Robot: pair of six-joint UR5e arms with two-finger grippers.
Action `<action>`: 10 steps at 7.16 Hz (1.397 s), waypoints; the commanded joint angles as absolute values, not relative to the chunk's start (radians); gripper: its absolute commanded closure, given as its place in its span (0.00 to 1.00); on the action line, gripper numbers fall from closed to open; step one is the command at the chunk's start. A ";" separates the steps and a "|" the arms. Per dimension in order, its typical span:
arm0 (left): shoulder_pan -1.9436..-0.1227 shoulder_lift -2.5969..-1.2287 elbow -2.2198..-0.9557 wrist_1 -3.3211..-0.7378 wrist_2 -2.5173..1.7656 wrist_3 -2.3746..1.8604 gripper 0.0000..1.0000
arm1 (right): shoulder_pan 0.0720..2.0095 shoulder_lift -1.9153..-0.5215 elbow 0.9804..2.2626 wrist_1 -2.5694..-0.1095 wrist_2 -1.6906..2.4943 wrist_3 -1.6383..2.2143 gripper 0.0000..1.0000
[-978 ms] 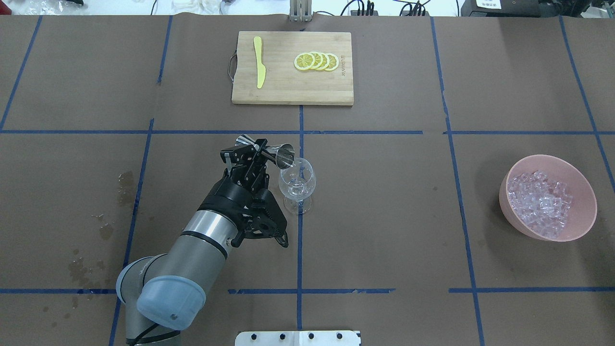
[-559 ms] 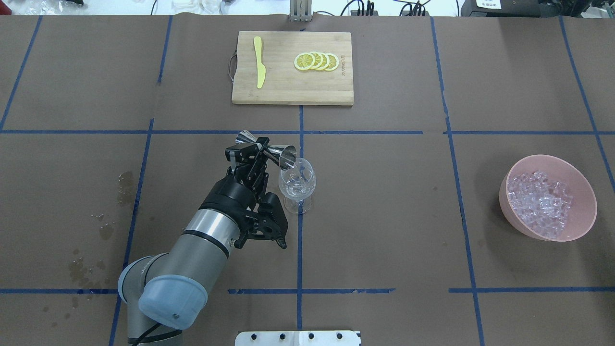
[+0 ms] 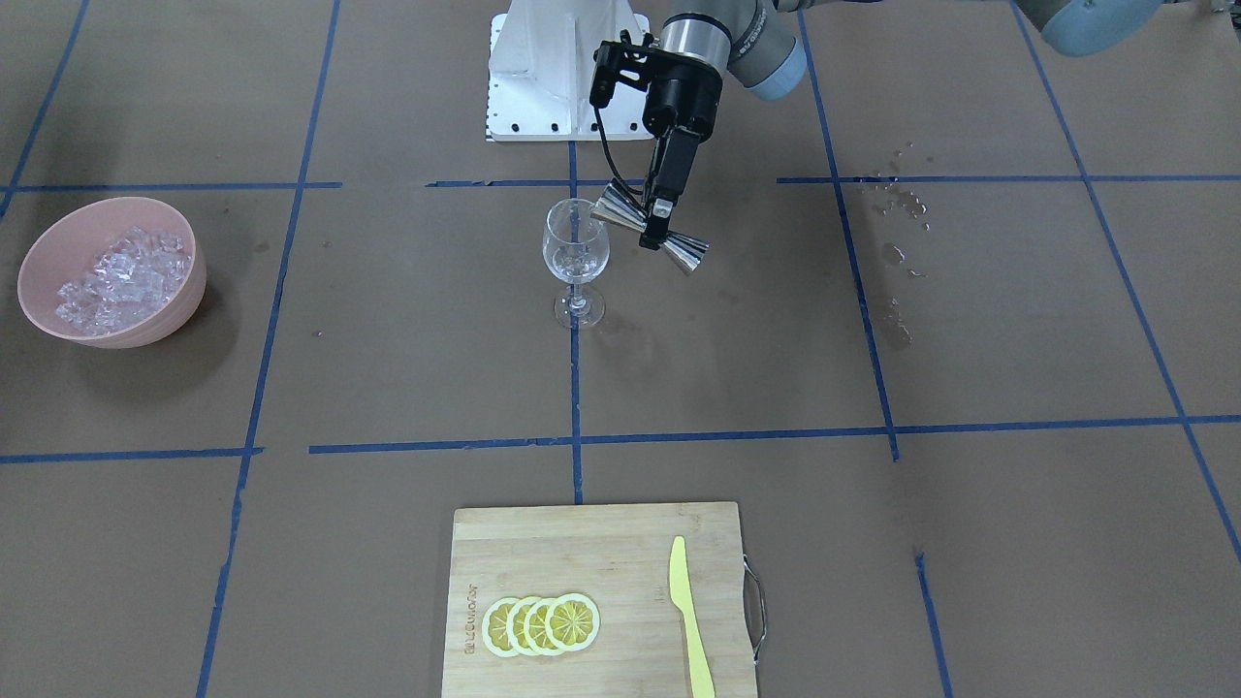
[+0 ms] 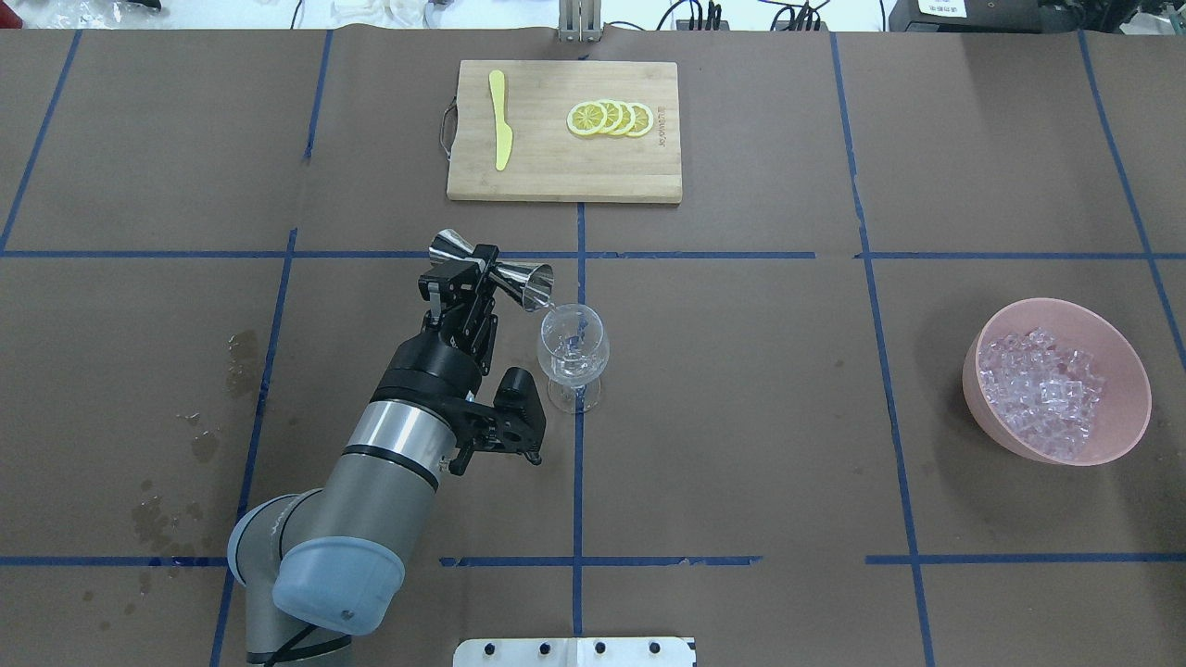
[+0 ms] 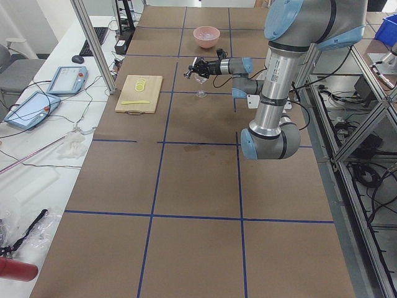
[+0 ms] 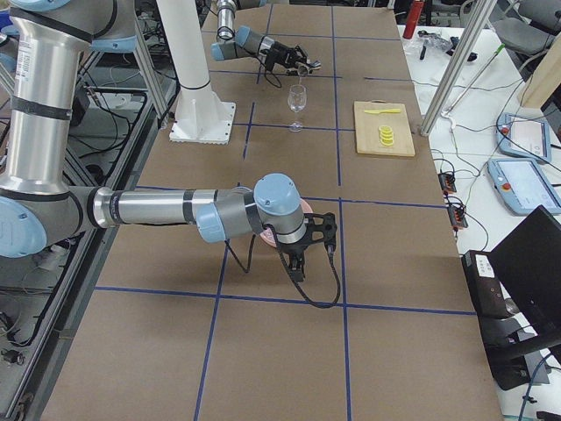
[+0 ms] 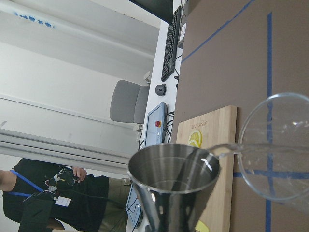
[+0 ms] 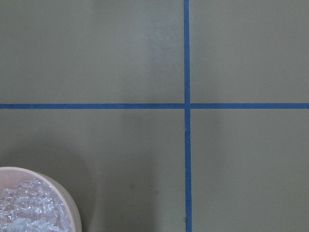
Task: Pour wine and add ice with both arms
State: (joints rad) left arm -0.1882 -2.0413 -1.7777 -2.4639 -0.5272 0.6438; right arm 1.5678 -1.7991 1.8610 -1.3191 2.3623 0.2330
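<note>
My left gripper (image 4: 474,270) is shut on the waist of a steel double-cone jigger (image 4: 505,270), also in the front view (image 3: 652,230). The jigger lies tilted, its mouth at the far-left rim of a clear wine glass (image 4: 574,345) that stands upright. In the left wrist view a thin clear stream runs from the jigger lip (image 7: 212,153) into the glass (image 7: 277,145). Ice (image 4: 1042,389) fills a pink bowl (image 4: 1126,421) at the right. My right gripper (image 6: 301,256) shows only in the exterior right view, above the bowl's near side; it is open.
A bamboo cutting board (image 4: 537,176) at the far middle holds lemon slices (image 4: 610,119) and a yellow knife (image 4: 500,120). Wet spots (image 4: 243,350) mark the paper on the left. The white pedestal base (image 3: 553,87) is at the robot's side.
My left gripper has moved a little to the left and away from the robot with the jigger. The jigger's mouth is still at the glass's far-left rim.
</note>
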 commanded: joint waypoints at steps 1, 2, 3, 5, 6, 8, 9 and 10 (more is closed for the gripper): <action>-0.187 -2.045 -1.786 -2.465 -0.502 0.718 1.00 | 1.569 -1.802 1.861 -1.319 2.362 0.236 0.00; -0.187 -2.048 -1.786 -2.468 -0.489 0.719 1.00 | 1.569 -1.802 1.861 -1.319 2.362 0.236 0.00; -0.183 -2.048 -1.786 -2.474 -0.489 0.718 1.00 | 1.568 -1.802 1.859 -1.319 2.362 0.236 0.00; -0.175 -2.046 -1.770 -2.515 -0.488 0.700 1.00 | 1.568 -1.802 1.852 -1.319 2.364 0.236 0.00; -0.173 -2.045 -1.746 -2.589 -0.488 0.699 1.00 | 1.569 -1.802 1.852 -1.319 2.364 0.236 0.00; -0.161 -2.043 -1.729 -2.698 -0.495 0.686 1.00 | 1.569 -1.802 1.852 -1.318 2.364 0.238 0.00; -0.163 -2.043 -1.727 -2.700 -0.511 0.613 1.00 | 1.568 -1.802 1.852 -1.319 2.364 0.239 0.00; -0.172 -2.034 -1.729 -2.703 -0.599 0.519 1.00 | 1.568 -1.802 1.847 -1.319 2.364 0.239 0.00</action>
